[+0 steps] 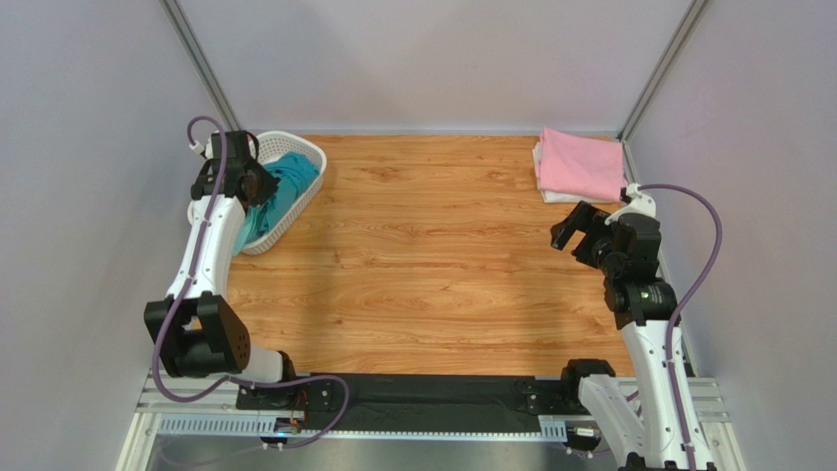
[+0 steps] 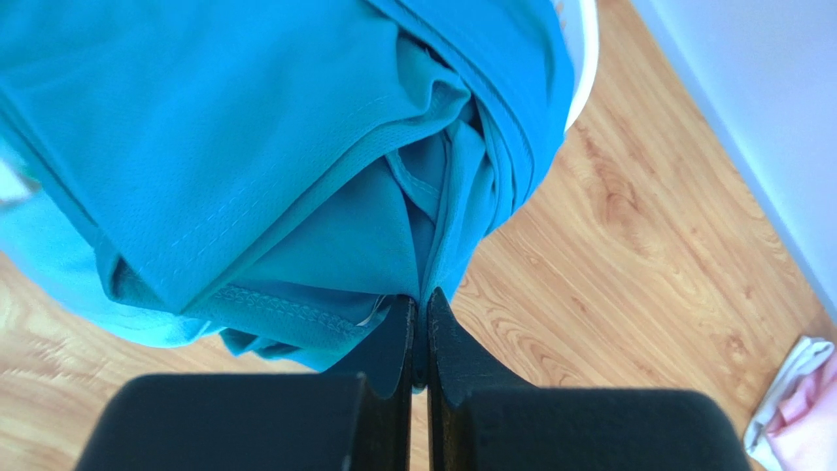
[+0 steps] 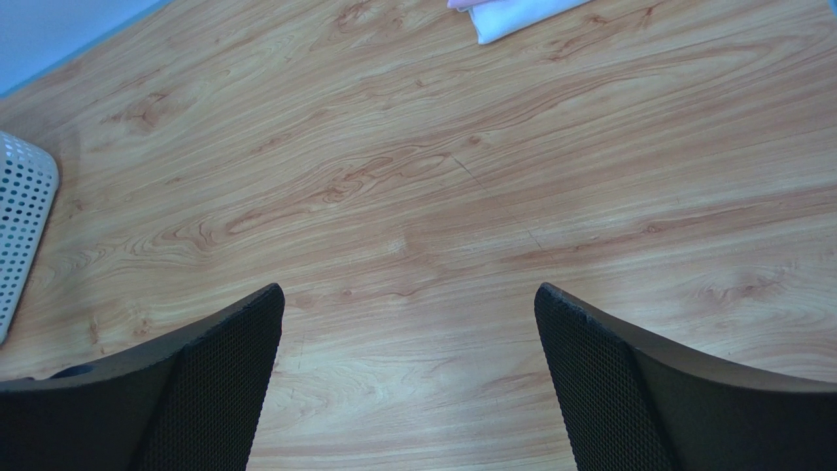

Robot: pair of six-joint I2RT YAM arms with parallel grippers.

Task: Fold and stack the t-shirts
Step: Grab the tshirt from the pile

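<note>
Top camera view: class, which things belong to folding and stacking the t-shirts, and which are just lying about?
Belongs to the job:
teal t-shirt, pinched in the shut left end effector
pink t-shirt, folded on top of a white t-shirt
right end effector, open and empty
white basket

Just lying about:
wooden table

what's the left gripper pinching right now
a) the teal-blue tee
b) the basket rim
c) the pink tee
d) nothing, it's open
a: in the left wrist view the left gripper is shut on a fold of the teal-blue tee, which bunches just beyond its fingertips; the right gripper is open over bare wood.
</note>
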